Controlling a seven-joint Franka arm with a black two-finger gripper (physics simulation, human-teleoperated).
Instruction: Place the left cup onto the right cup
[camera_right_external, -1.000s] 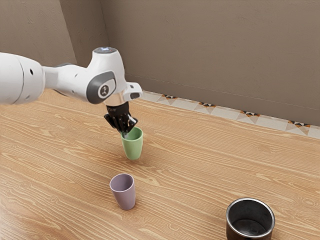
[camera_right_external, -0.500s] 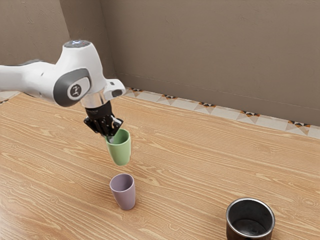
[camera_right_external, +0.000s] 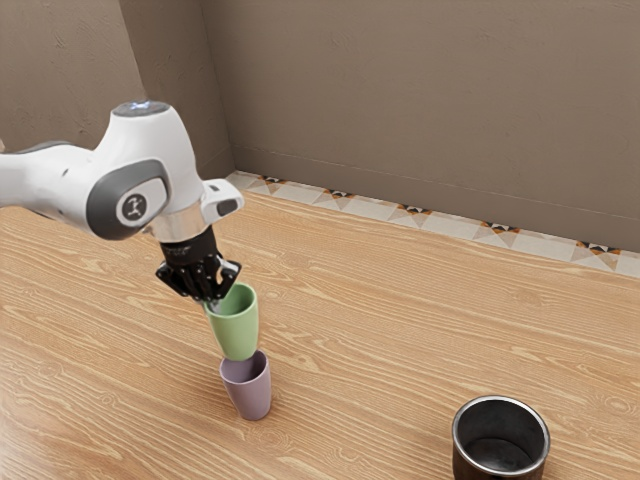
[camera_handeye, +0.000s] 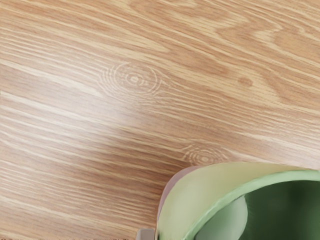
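- Wall (camera_right_external: 420, 90): plain grey-brown, behind the table, w/ a patterned tile strip (camera_right_external: 450, 222) along its foot.
- Table (camera_right_external: 450, 300): light wood grain, fills the lower part of the exterior view. In the wrist view the same grain (camera_handeye: 100, 100) lies under the hand.
- Arm (camera_right_external: 120, 190): white w/ grey joint cap, comes in from the exterior view's left, wrist pointing down over the cups.
- Black pot (camera_right_external: 500, 440): dark, metal-looking rim, upright on the table near the exterior view's lower right, well apart from both cups.
- Green cup (camera_right_external: 237, 325): off the table, mouth up, tilted a bit. Its base sits at the mouth of the purple cup; can't tell how deep it goes in. In the wrist view its rim and inside (camera_handeye: 215, 195) are just under the hand.
- Purple cup (camera_right_external: 248, 390): upright on the table, directly below the green cup, touching it. In the wrist view a thin purple edge (camera_handeye: 167, 192) peeks past the green wall.
- Gripper (camera_right_external: 207, 292): black, fingers narrow, pinching the green cup's rim on the side toward the exterior view's left, one finger inside and one outside.
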